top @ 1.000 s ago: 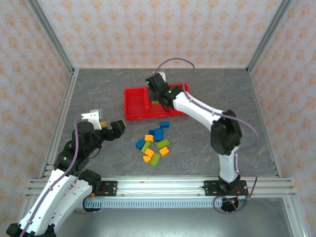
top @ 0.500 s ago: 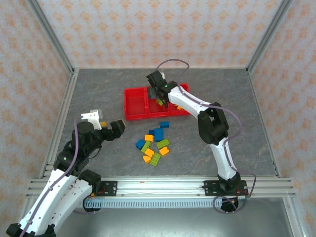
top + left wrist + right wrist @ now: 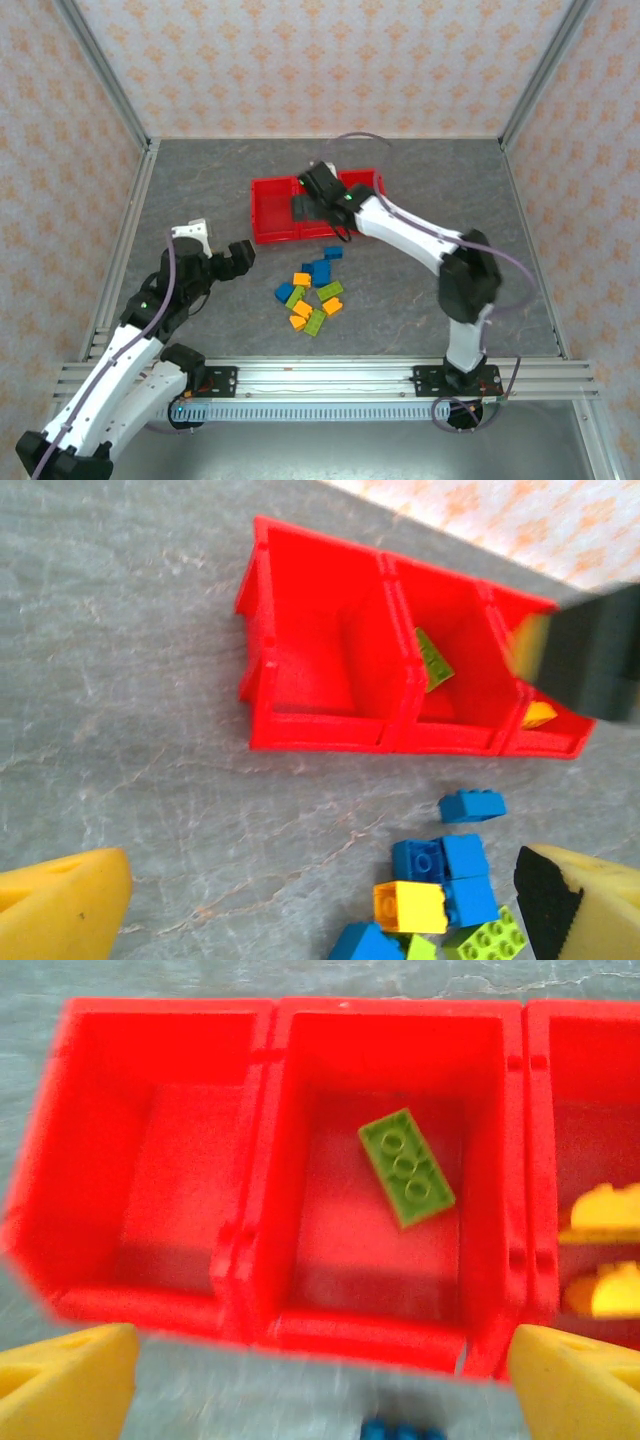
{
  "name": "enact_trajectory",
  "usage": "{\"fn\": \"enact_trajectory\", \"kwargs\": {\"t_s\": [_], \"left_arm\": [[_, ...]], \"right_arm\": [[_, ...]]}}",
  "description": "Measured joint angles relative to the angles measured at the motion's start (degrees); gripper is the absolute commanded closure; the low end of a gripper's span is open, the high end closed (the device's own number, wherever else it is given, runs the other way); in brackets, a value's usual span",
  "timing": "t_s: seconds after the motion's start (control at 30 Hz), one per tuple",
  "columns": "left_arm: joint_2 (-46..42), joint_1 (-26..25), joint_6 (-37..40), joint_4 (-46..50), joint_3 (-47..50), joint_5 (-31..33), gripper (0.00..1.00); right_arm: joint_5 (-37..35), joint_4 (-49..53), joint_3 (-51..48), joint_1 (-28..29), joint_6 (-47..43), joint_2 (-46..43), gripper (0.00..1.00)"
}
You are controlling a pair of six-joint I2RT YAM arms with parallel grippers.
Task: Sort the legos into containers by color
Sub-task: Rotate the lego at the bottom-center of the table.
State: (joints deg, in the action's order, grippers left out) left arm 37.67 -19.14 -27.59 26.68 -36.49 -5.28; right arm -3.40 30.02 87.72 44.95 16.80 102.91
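Bins (image 3: pixel 262 1150): no text or label can be read
Bricks (image 3: pixel 406 1168): no lettering can be read

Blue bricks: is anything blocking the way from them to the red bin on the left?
Nothing visible does. The blue bricks lie on the table close in front of the red bins, and only the low front wall of the left bin stands between. The right tool hovers open over the bins.

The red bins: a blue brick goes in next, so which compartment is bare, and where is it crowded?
The left compartment is bare, bordered by its outer wall and the middle compartment, which holds a green brick. The right compartment holds yellow bricks. Loose bricks crowd the table in front.
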Motion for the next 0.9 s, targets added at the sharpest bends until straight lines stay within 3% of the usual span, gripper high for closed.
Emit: {"fn": "enact_trajectory", "kwargs": {"t_s": [0.13, 0.23, 0.4, 0.57, 0.9], "left_arm": [[1.3, 0.0, -0.6, 0.9, 0.0, 0.8, 0.01], [1.2, -0.3, -2.2, 2.5, -0.7, 2.0, 0.01], [0.5, -0.7, -7.6, 7.4, -3.1, 3.5, 0.01], [1.5, -0.7, -12.7, 11.8, -3.5, 3.7, 0.01], [5.2, -0.7, -6.4, 12.5, -5.7, 1.2, 0.01]], "right_arm": [[1.5, -4.6, -17.6, 0.0, 2.4, -17.5, 0.00], [2.6, -6.6, -26.0, -1.6, 4.3, -23.1, 0.00], [7.8, -7.8, -34.8, -2.7, 8.4, -23.0, 0.03], [11.5, -7.8, -38.8, 0.7, 14.8, -22.9, 0.03], [8.7, -8.0, -33.5, 10.2, 29.9, -11.6, 0.09]]}}
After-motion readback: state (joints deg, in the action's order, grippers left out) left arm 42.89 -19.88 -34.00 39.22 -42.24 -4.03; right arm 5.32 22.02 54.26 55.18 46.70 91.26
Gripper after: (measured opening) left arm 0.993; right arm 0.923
